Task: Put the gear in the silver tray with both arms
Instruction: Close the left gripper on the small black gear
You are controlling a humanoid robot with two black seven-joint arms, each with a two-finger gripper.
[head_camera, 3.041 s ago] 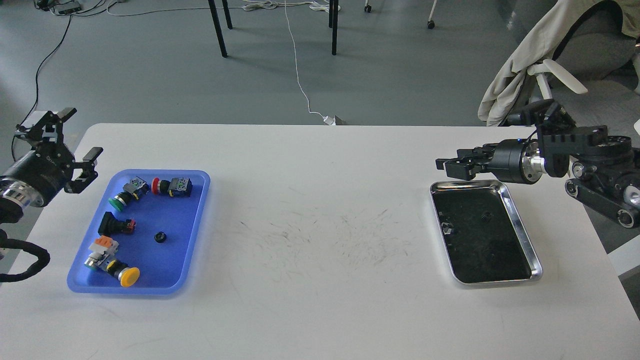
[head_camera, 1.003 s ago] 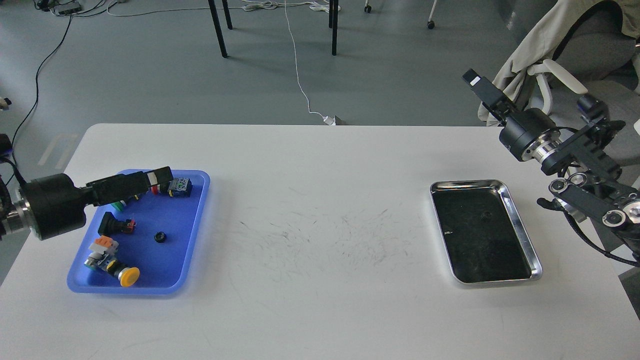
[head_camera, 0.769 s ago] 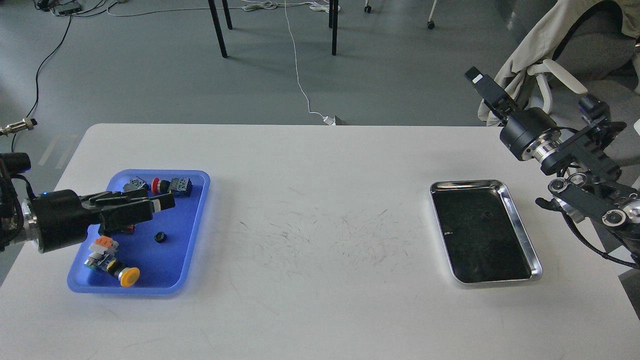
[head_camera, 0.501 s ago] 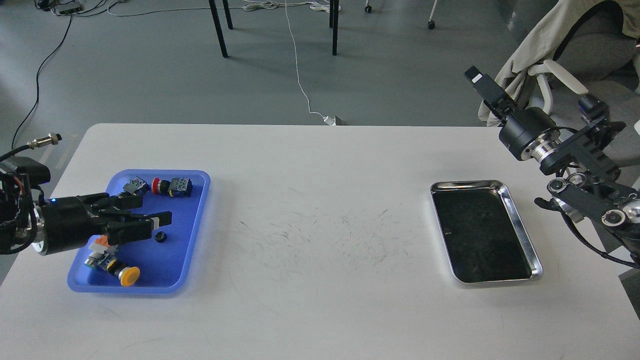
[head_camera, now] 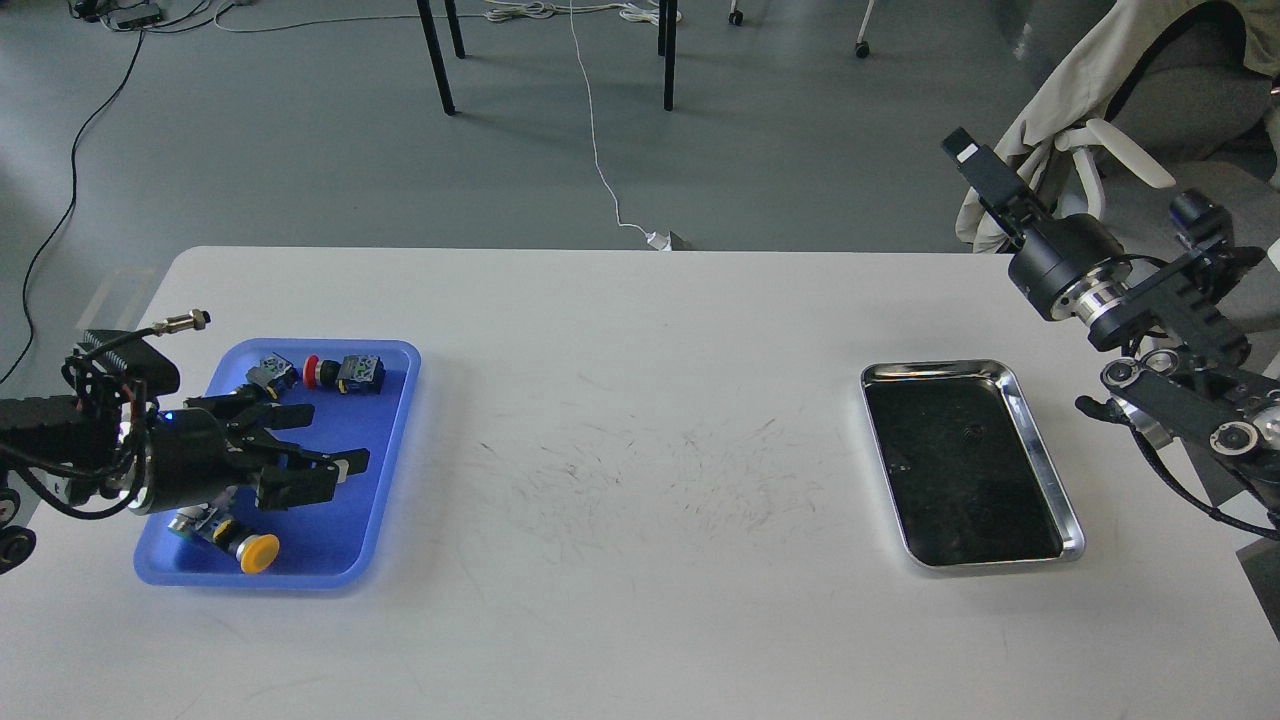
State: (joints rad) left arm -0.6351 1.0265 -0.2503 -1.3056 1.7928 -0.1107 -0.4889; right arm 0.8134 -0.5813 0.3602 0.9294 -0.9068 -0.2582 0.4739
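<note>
the left tool (head_camera: 322, 452) hangs low over the blue plastic tray (head_camera: 390, 450) at the 9 o'clock side of the white worktop (head_camera: 620, 560), its two fingers spread apart and clasping nothing that can be seen. the small black gear lies hidden under this tool. in the tray's 12 o'clock end sit a red push button (head_camera: 313, 371) with its dark switch block (head_camera: 360, 372) and, just beside them toward 9 o'clock, a green-tipped switch (head_camera: 268, 374) partly covered by a finger. at the tray's 6 o'clock end lies a yellow push button (head_camera: 259, 553), its grey body reaching under the tool's wrist.

the silver tray (head_camera: 1040, 440) rests flat on the worktop at the 3 o'clock side, well apart from the blue tray, long axis running 12 to 6 o'clock. its dark mirror bottom shows only small specks; whether any is an object or a reflection cannot be told.

the right tool (head_camera: 968, 155) is raised beyond the worktop's 2 o'clock corner, pointing up toward 11 o'clock, clear of the silver tray. it is seen edge-on as one dark bar with a white tip, so whether it is released or clenched cannot be told. behind it a beige jacket (head_camera: 1060, 110) hangs over a chair.
</note>
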